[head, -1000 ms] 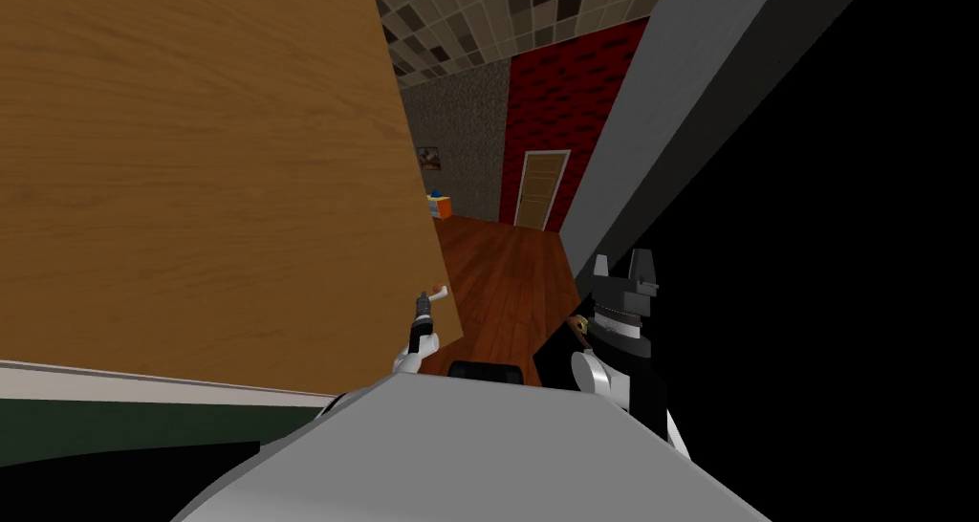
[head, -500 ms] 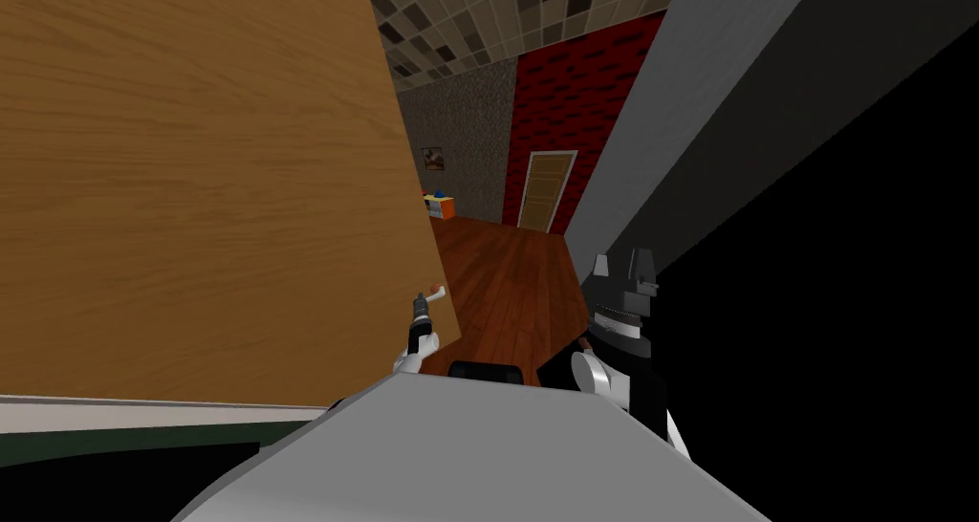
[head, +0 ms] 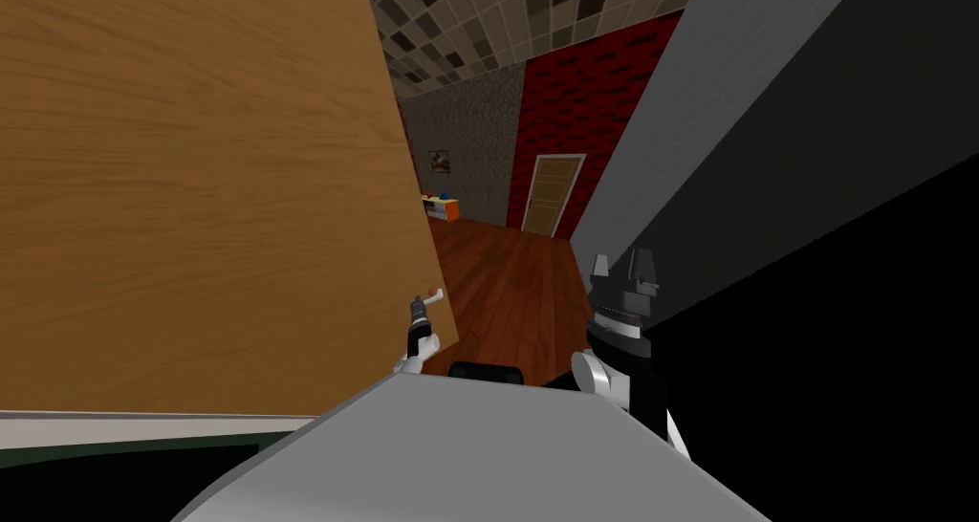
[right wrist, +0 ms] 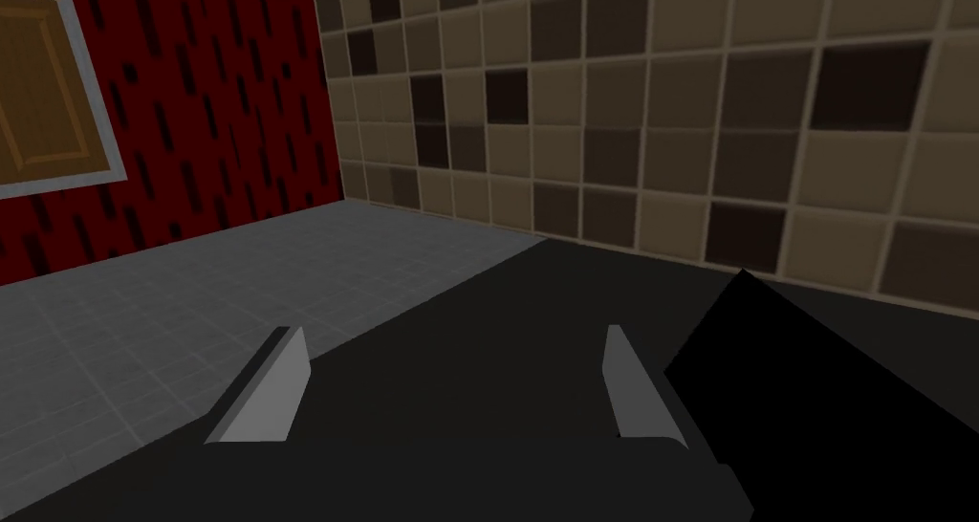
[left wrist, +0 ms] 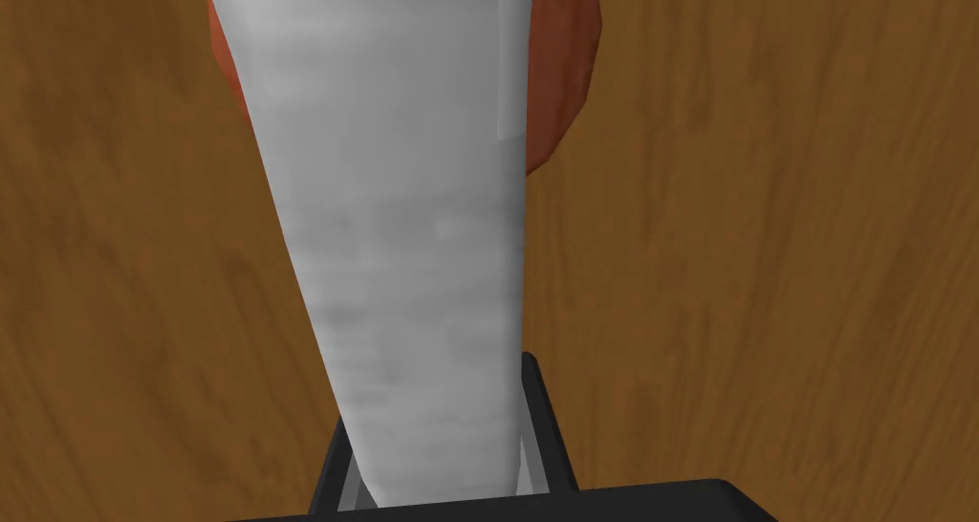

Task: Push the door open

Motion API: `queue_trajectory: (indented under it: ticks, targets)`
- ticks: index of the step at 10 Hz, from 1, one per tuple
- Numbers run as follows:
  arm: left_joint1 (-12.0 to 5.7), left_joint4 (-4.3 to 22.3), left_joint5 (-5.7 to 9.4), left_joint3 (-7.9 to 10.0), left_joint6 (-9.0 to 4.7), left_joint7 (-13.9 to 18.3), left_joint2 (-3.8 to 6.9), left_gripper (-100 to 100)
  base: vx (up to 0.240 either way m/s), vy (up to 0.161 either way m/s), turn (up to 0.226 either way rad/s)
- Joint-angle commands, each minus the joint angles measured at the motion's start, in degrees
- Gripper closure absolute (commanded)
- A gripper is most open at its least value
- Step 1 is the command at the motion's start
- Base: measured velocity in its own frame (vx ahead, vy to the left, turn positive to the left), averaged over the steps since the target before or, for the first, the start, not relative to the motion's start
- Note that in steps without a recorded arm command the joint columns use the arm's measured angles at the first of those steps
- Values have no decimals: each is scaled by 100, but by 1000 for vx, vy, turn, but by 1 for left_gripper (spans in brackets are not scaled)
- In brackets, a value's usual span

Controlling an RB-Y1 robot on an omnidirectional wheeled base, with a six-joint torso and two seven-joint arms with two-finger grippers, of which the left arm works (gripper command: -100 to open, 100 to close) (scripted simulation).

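While left jaws clamp the handle [left wrist: 402, 258], right jaws gape; open floor [head: 507, 277] past door [head: 210, 210] edge.

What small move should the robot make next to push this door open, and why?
Probably press the left gripper, shut on the white handle, a little forward, so the wooden door swings away. The door stands only partly open: a gap beside its free edge shows the red-brown floor beyond. The right gripper is open and raised apart from the door.
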Motion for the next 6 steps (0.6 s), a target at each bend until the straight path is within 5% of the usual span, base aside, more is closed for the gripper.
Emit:
queue_trajectory:
  ticks: [1, 3, 5, 6]
  targets:
    - [-77, 2, 55, 92, -64, -60, -80, 100, 192, -40, 81]
    - [-79, -5, 99, 164, -75, -107, -196, 100, 170, -11, 45]
    - [-2, 12, 183, 308, -128, -130, 71, 100, 93, -1, 38]
    - [-9, 5, 217, 357, -134, -157, 120, 100, 174, 21, 29]
